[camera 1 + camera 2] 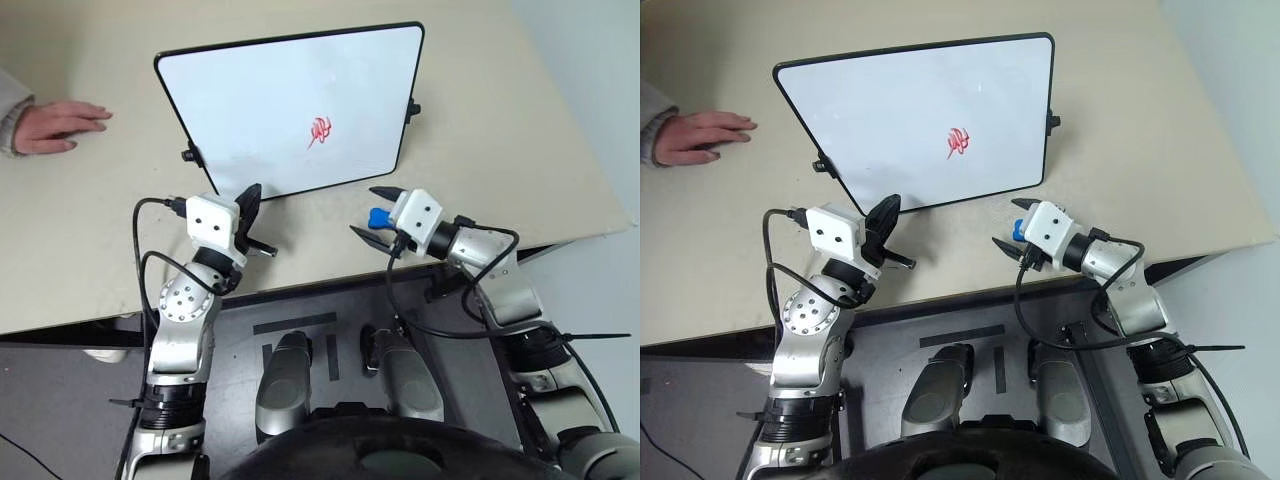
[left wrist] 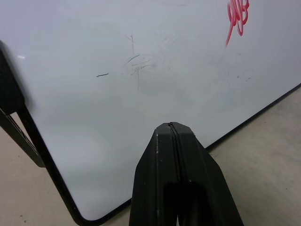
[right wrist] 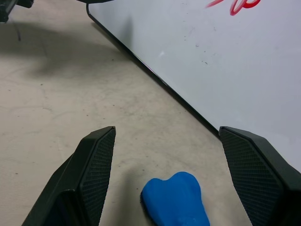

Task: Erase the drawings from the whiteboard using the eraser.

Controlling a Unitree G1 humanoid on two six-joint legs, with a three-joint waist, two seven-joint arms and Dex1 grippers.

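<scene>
Beige surface [image 1: 520, 150] bearing propped whiteboard [image 1: 260, 100] with red drawings [image 1: 320, 131]; blue eraser [image 3: 176, 200] lying between wide-spread fingers of right pincer [image 1: 378, 222], left pincer [image 2: 173, 129] pressed closed before board's lower edge.

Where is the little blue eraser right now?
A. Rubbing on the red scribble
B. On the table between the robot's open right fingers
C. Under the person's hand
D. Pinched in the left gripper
B: the eraser lies on the table between the spread fingers of the right gripper, short of the whiteboard, and the drawings are not yet wiped.
</scene>
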